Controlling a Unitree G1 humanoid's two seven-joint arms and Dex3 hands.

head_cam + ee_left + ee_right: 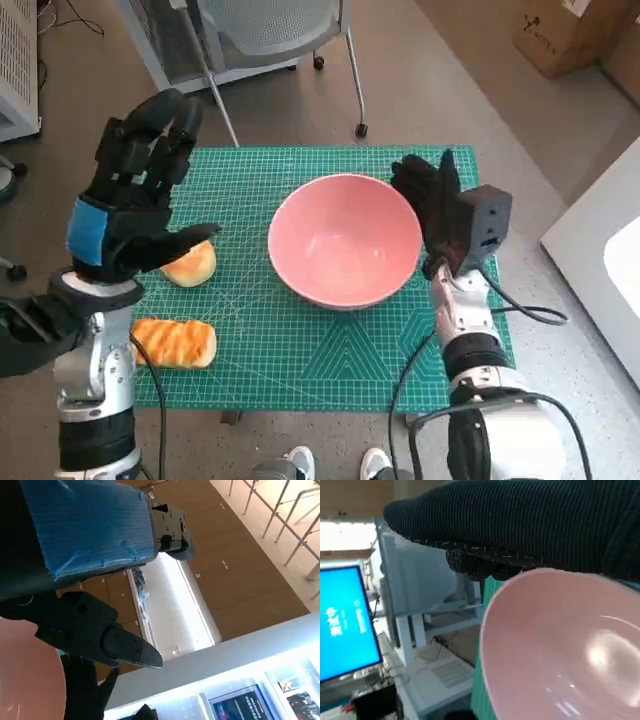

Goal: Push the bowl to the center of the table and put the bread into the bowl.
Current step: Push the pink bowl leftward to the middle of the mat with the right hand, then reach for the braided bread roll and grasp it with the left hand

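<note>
The robot's black left hand (pixel 95 585), its back wrapped in blue tape, filled the upper part of the frame, one dark finger (pixel 127 647) extended with nothing in its grasp. A curved edge of the smooth pink bowl (pixel 30 680) showed beside it, against wood-panelled walls and a lit display.

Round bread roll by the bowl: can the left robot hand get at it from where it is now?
Probably yes. The left robot hand hangs open just above the roll, with nothing between them; the bowl sits apart to the side.
</note>
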